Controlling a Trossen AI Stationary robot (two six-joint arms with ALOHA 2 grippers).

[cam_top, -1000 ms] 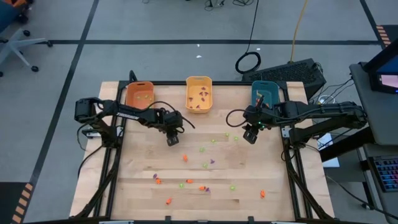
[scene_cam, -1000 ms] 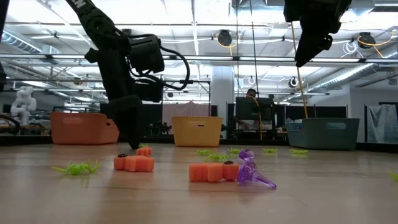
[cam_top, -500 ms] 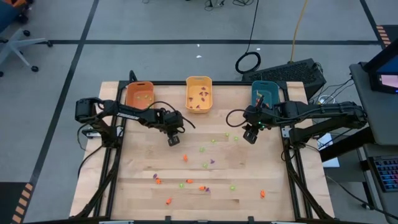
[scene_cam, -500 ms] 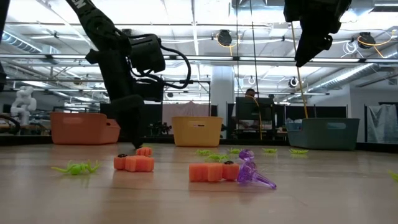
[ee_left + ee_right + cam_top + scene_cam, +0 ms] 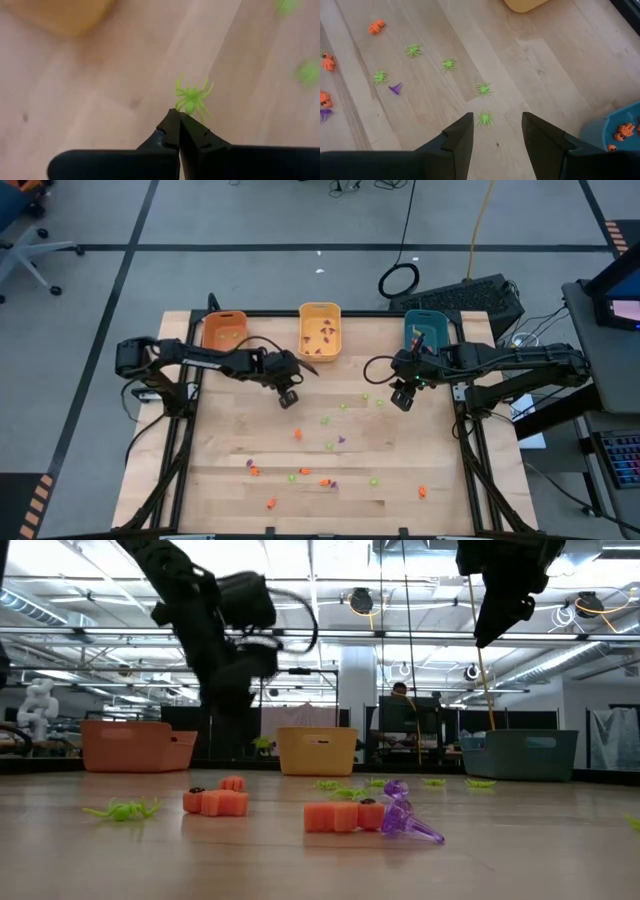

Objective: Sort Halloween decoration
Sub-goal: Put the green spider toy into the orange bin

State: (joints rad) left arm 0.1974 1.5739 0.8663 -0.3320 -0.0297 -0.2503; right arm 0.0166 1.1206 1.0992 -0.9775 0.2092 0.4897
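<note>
The left gripper (image 5: 179,116) hangs above the table, fingers pressed together on a green spider (image 5: 191,98) that sticks out just past their tips. The right gripper (image 5: 493,126) hovers with fingers spread; two more spiders (image 5: 484,118) lie on the wood between and just beyond its tips.

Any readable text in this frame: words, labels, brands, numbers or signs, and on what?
None can be read.
The orange bin, yellow bin and teal bin show no lettering.
The screen at the table's right glows, but anything on it is too small to read.
The left gripper, shut on a green spider, and the right gripper carry no visible marking.
</note>
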